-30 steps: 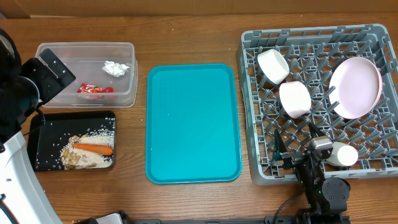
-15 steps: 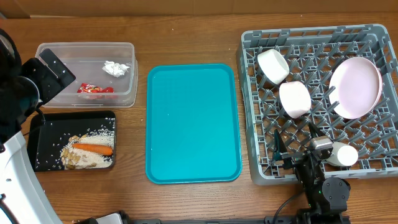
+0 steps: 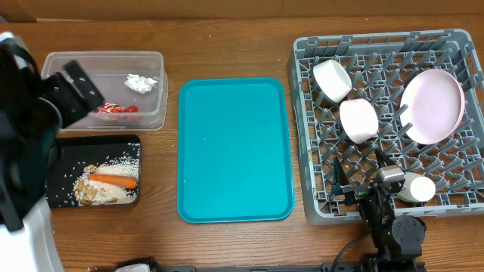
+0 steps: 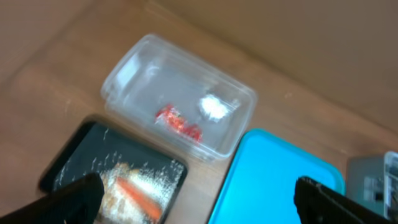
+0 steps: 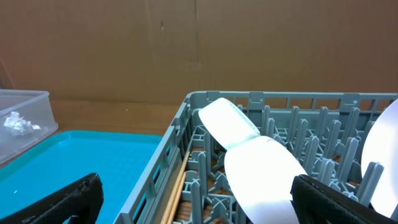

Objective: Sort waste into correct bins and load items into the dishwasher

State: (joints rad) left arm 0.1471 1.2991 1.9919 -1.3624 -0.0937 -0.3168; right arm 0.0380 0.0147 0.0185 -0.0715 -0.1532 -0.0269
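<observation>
The clear tub [image 3: 155, 91] holds a red wrapper [image 3: 117, 110] and a white napkin [image 3: 141, 82]. In front of it, the black tray [image 3: 57, 193] carries beige scraps [image 3: 94, 194] and an orange carrot stick [image 3: 113, 180]. My left gripper [image 4: 199, 202] hangs open and empty high above both bins. The grey dish rack [image 3: 302, 113] holds two white bowls [image 3: 333, 80] [image 3: 358, 119], the pink plate [image 3: 432, 106] and a white cup [image 3: 417, 187]. At the rack's front edge my right gripper [image 5: 199, 199] stands open, holding nothing.
A teal serving tray [image 3: 234, 149] lies bare between the bins and the rack. Wooden chopsticks [image 5: 180, 183] lie along the rack's left inner wall. My left arm [image 3: 26, 143] covers the left ends of both bins in the overhead view.
My left arm has turned a little over the bins' left ends and looks blurred. The right arm and every object have stayed put.
</observation>
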